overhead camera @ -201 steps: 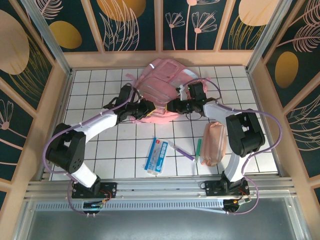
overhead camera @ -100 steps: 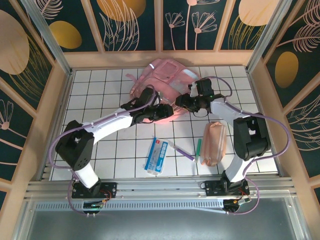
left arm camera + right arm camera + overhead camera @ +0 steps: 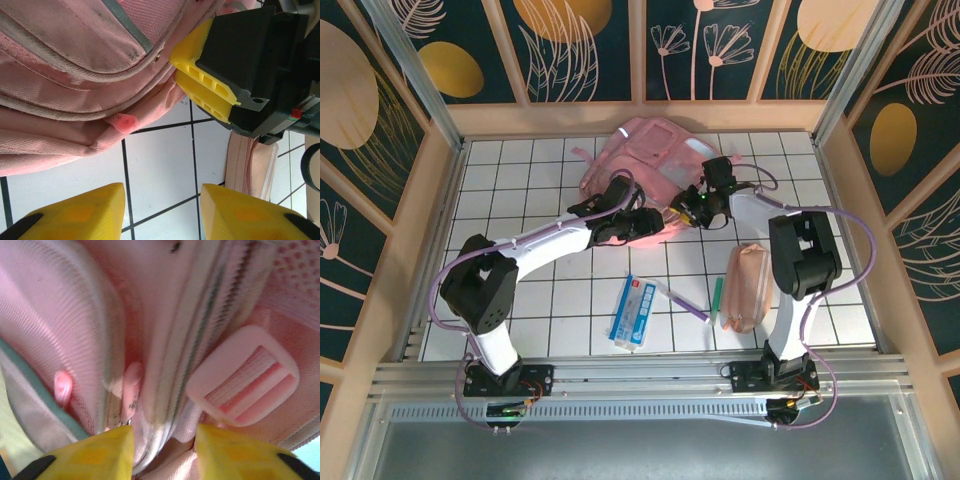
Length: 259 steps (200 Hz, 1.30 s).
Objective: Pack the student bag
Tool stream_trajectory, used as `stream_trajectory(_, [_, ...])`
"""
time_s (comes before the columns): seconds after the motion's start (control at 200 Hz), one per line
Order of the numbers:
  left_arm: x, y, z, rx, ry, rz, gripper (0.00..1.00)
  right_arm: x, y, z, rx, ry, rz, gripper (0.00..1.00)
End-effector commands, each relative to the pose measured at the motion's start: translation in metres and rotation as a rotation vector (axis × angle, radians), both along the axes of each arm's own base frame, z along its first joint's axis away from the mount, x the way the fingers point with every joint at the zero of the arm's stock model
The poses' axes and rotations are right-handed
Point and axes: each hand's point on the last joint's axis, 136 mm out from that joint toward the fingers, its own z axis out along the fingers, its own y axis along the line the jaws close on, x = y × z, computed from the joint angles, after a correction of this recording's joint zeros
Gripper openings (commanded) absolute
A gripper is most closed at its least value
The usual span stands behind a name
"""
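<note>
The student bag (image 3: 645, 160) is a big pink backpack lying at the back middle of the tiled table. My left gripper (image 3: 655, 222) hovers open just in front of the bag's lower edge (image 3: 75, 115), over bare tile (image 3: 162, 192), with nothing between its fingers. My right gripper (image 3: 677, 210) is pressed against the bag's right side, facing the left one. Its yellow fingers (image 3: 205, 95) sit at the bag's seam. Up close, the right gripper (image 3: 164, 432) stands open around a zip seam (image 3: 200, 335), beside a pink buckle (image 3: 242, 375).
A peach-pink pencil pouch (image 3: 747, 287) lies at the right, by my right arm. A green pen (image 3: 716, 294), a purple pen (image 3: 685, 302) and a blue-and-white packet (image 3: 635, 311) lie on the near tiles. A pink strap (image 3: 250, 160) trails under the right gripper. Wooden walls enclose the table.
My left arm has reached right, bringing its gripper to the bag's front edge. My right gripper has pushed in against the bag's right side.
</note>
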Motion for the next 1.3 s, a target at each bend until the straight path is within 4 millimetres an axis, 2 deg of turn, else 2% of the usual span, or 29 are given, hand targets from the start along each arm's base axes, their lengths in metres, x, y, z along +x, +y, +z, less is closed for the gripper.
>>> stream_trajectory(0.0, [0.002, 0.003, -0.012, 0.053, 0.012, -0.007, 0.44, 0.005, 0.011, -0.004, 0.008, 0.013, -0.017, 0.26])
stream_trajectory(0.13, [0.008, 0.005, -0.013, 0.098, -0.003, -0.010, 0.44, 0.010, 0.019, 0.000, 0.018, 0.009, -0.013, 0.19])
stream_trajectory(0.2, [0.011, 0.003, -0.012, 0.107, -0.010, -0.016, 0.44, 0.012, 0.020, 0.001, 0.016, 0.003, -0.019, 0.18])
stream_trajectory(0.255, [0.013, 0.001, -0.014, 0.109, -0.009, -0.021, 0.44, 0.014, 0.020, -0.001, 0.015, 0.004, -0.031, 0.19])
stream_trajectory(0.325, [0.015, -0.002, -0.015, 0.106, -0.006, -0.024, 0.44, 0.014, 0.018, -0.007, 0.008, 0.020, -0.049, 0.26])
stream_trajectory(0.385, [0.016, -0.003, -0.017, 0.103, -0.003, -0.022, 0.44, 0.014, 0.018, -0.014, 0.008, 0.036, -0.060, 0.26])
stream_trajectory(0.455, [0.017, -0.005, -0.018, 0.101, -0.002, -0.020, 0.44, 0.013, 0.020, -0.021, 0.017, 0.051, -0.062, 0.20])
stream_trajectory(0.515, [0.018, -0.005, -0.018, 0.100, -0.001, -0.021, 0.44, 0.012, 0.024, -0.022, 0.031, 0.056, -0.059, 0.09])
stream_trajectory(0.576, [0.018, -0.005, -0.020, 0.107, 0.001, -0.021, 0.44, 0.013, 0.028, -0.013, 0.058, 0.039, -0.055, 0.00])
stream_trajectory(0.771, [0.020, 0.006, -0.023, 0.184, -0.020, -0.023, 0.44, 0.017, 0.046, 0.036, 0.220, 0.007, -0.057, 0.00])
stream_trajectory(0.951, [0.024, 0.019, -0.023, 0.255, -0.039, -0.002, 0.44, 0.021, 0.053, 0.065, 0.271, -0.020, -0.046, 0.00])
stream_trajectory(1.166, [0.026, 0.040, -0.031, 0.336, -0.026, 0.044, 0.41, 0.020, 0.054, 0.073, 0.276, -0.030, -0.038, 0.00])
stream_trajectory(1.291, [0.028, 0.044, -0.033, 0.345, -0.023, 0.041, 0.41, 0.018, 0.055, 0.074, 0.283, -0.032, -0.035, 0.00])
